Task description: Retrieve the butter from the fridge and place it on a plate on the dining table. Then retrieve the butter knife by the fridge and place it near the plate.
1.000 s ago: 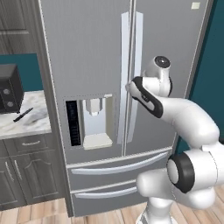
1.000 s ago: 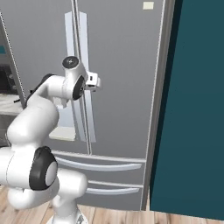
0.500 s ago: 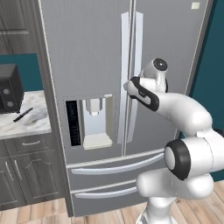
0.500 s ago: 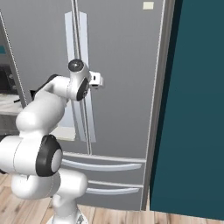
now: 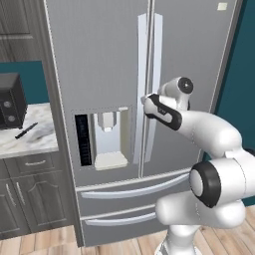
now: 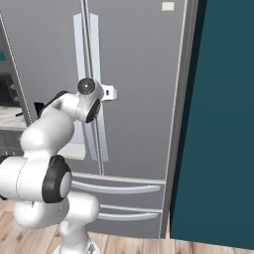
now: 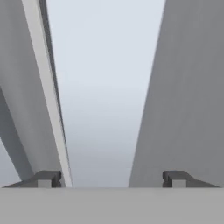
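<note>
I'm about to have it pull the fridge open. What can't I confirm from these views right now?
- Butter, plate, dining table: unseen; the fridge doors are shut.
- Gripper contact with the right door handle: the arm hides it in the left base view.
- Butter knife: too small for detail.

fridge (image 5: pixel 109 74) top cropped, black knife (image 5: pixel 26 130) tiny

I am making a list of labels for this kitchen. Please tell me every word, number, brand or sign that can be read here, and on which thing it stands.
No text can be read in these pictures.
Small pale sticker at the top of the fridge right door: too small to read.
Dark panel beside the water dispenser: no legible marks.
Black appliance on the counter: its front is too blurred to tell any marking.
</note>
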Controlling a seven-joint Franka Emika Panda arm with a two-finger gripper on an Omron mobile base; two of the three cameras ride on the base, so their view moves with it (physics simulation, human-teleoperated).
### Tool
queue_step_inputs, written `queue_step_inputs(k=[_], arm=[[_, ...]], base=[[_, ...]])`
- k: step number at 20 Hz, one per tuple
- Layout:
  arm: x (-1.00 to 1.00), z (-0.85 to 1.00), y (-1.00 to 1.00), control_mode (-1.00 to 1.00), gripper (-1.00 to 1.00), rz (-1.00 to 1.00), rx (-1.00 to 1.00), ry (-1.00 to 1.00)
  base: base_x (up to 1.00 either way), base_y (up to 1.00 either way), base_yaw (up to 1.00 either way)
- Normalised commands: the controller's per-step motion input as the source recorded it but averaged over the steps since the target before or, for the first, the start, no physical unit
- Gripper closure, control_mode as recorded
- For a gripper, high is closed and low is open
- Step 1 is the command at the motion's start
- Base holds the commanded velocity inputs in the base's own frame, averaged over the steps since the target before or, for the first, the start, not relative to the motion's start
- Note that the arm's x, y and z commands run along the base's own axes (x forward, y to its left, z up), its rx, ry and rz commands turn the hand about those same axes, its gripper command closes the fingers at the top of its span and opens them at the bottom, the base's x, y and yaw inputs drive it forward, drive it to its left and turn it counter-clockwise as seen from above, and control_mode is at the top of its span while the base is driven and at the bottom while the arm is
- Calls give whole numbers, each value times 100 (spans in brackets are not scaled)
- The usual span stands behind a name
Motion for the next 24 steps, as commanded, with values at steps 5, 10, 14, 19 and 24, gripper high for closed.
queue_step_inputs(k=[5,10,14,19,24], arm=[[22,-2,0,-100,100,4,1,-1],[-8,0,-1,-100,100,-1,0,0],[-66,2,-44,-100,100,-1,7,0],[-90,12,-59,-100,100,-8,12,13],[-92,10,-80,-100,100,-4,6,14]], base=[[0,0,0],[0,0,0],[0,0,0],[0,0,0],[0,0,0]])
